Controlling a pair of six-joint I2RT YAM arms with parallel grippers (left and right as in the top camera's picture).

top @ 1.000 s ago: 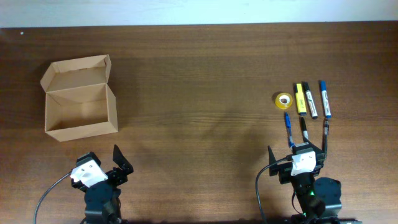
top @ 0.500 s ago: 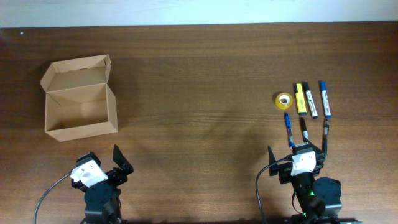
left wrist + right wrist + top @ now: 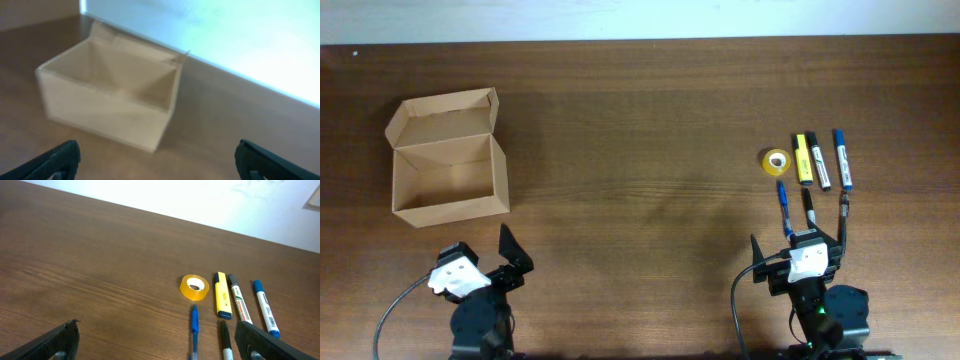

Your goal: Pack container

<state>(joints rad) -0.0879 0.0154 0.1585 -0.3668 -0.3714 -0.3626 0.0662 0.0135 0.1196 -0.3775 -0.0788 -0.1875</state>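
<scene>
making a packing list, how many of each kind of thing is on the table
box: 1
tape roll: 1
highlighter: 1
markers: 2
pens: 3
total: 8

Left wrist view blurred: container (image 3: 107, 107) soft-edged, interior detail lost. Right wrist view: blue pen (image 3: 194, 330) and black pen (image 3: 226, 345), just below tape roll (image 3: 194, 287) and highlighter respectively, cut by bottom edge. Print on marker (image 3: 240, 305) right of tape roll unreadable.
</scene>
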